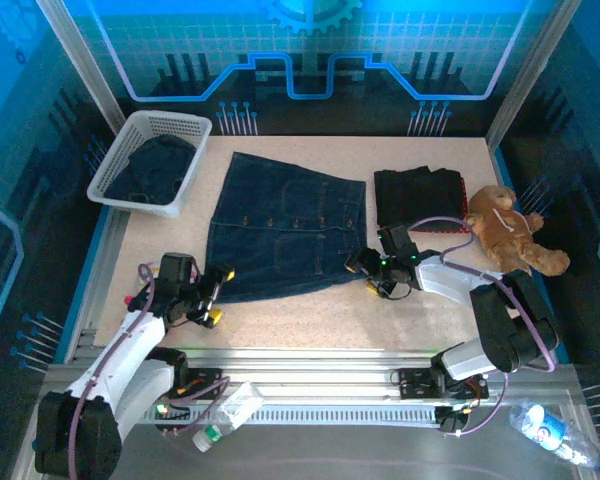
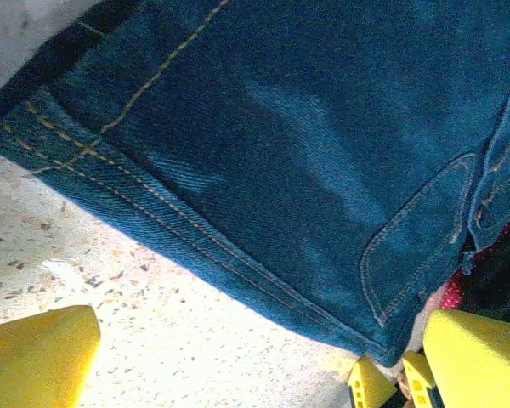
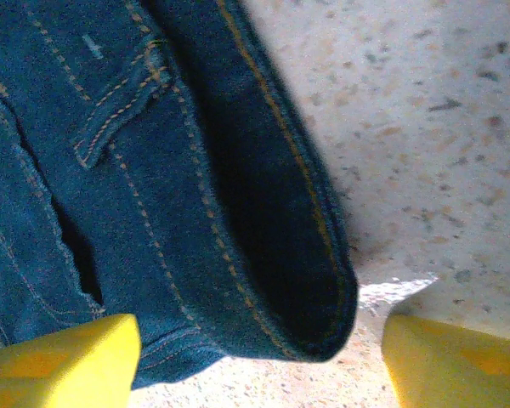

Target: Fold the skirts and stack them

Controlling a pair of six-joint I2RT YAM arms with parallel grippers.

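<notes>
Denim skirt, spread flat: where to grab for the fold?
Denim skirt: take its two near corners, coming from the near edge, left gripper on the left one, right gripper on the right. It lies flat; the thick stitched edges give the jaws a lip to pinch.

Dim blue overhead; wrist cams: glare on table (image 2: 204, 348), blurry.

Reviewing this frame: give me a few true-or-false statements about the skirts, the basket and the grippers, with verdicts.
1. The denim skirt lies spread flat on the table. True.
2. The white basket is empty. False: dark denim cloth lies in it.
3. The teddy bear sits right of the black skirt. True.
4. The left gripper is clamped on the hem. False: its jaws stand open by the denim skirt's near-left corner.
</notes>
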